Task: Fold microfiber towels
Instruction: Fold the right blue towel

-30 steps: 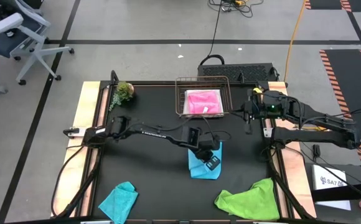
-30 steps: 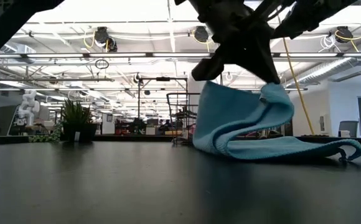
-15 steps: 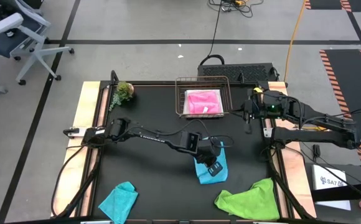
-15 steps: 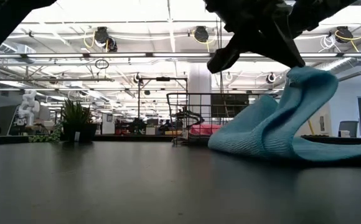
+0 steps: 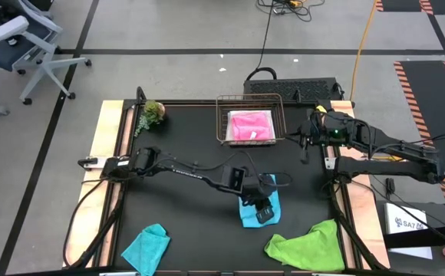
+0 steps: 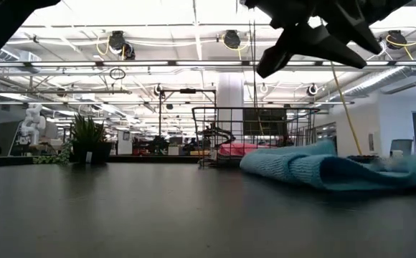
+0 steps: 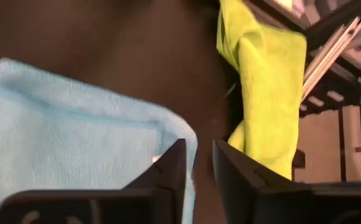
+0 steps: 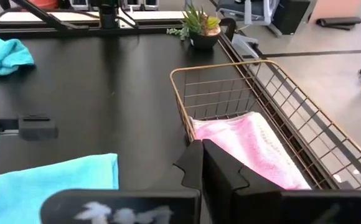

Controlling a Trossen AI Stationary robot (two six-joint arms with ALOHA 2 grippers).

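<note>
The sky blue towel point(image 5: 247, 216) lies flat and folded on the black table, right of centre; it also shows low and flat in the low view point(image 6: 315, 168). My left gripper point(image 7: 198, 144) is open just above the towel's near right corner point(image 7: 183, 134), clear of the cloth point(image 6: 305, 50). A pink towel point(image 5: 252, 125) lies in the wire basket point(image 5: 221, 115). A teal towel point(image 5: 146, 247) and a lime green towel point(image 5: 307, 245) lie crumpled along the near edge. My right gripper point(image 8: 199, 152) waits shut at the far right, beside the basket.
A small potted plant point(image 5: 153, 113) stands at the far left corner. The right arm point(image 5: 376, 146) lies along the table's right side. Bare black table shows left of the blue towel, between the plant and the teal towel.
My left gripper carried the blue towel's raised edge toward the near right, laying it over the rest of the cloth, and turned as it went. It then let go. The towel, which stood up in a hump, now lies flat and folded.
</note>
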